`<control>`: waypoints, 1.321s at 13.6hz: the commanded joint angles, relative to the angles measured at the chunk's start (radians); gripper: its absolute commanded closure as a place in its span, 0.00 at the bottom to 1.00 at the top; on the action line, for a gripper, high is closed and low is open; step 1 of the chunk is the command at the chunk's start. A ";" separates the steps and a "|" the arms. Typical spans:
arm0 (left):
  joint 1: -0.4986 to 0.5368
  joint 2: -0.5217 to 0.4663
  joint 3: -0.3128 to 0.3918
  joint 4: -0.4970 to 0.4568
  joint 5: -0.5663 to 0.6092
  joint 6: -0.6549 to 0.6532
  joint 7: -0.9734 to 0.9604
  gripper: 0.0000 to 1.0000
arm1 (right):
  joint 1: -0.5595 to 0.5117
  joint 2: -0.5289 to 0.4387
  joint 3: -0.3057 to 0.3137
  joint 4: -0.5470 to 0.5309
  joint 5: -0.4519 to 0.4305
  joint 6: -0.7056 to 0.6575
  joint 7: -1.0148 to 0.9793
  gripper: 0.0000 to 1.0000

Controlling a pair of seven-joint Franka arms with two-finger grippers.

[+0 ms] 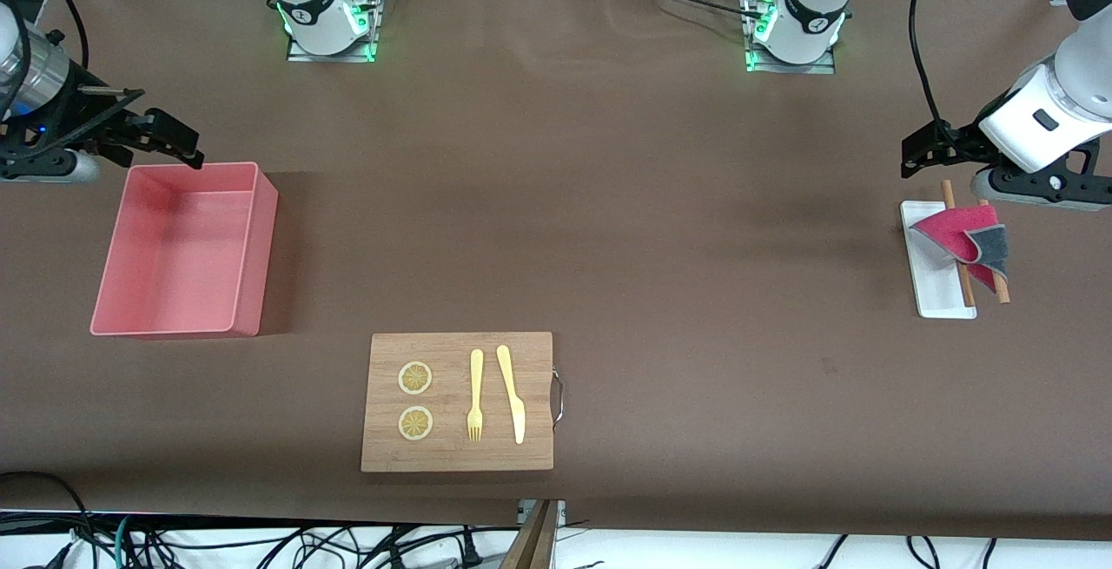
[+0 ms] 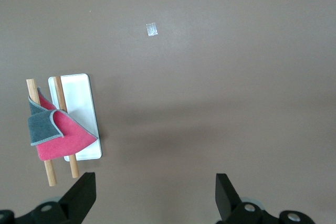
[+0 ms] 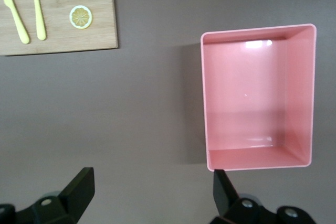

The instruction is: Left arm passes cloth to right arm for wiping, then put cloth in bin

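My table is covered edge to edge in a plain brown sheet, with black cables trailing off the edge nearest the front camera and more running past the arm bases.

The bin sits toward my right arm's end of the table, and I see nothing inside its pink walls. Toward my left arm's end lies a small white tray with two wooden sticks laid along it; the cloth is draped over those sticks, crimson face up with a dark grey corner folded over. Nearer the front camera, between the two ends, rests a wooden cutting board carrying two lemon slices, a yellow fork and a yellow knife.

My left gripper hangs over bare table just beside the tray, jaws spread wide and holding nothing. My right gripper hovers by the bin's rim nearest the bases, likewise wide apart and with nothing in it.
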 commanded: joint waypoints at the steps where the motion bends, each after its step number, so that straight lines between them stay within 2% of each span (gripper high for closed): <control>1: 0.000 0.016 0.009 0.032 -0.023 -0.019 0.004 0.00 | 0.001 -0.020 0.004 -0.019 -0.013 0.008 -0.001 0.00; 7: -0.004 0.017 0.004 0.028 -0.023 -0.019 -0.002 0.00 | 0.006 -0.020 0.016 -0.018 -0.015 0.009 -0.007 0.00; 10: -0.001 0.021 0.004 0.028 -0.017 -0.021 0.006 0.00 | 0.008 -0.023 0.048 -0.018 -0.025 0.007 -0.004 0.00; 18: 0.008 0.034 0.009 0.032 -0.014 -0.041 0.010 0.00 | 0.006 -0.020 0.047 -0.018 -0.033 0.007 -0.003 0.00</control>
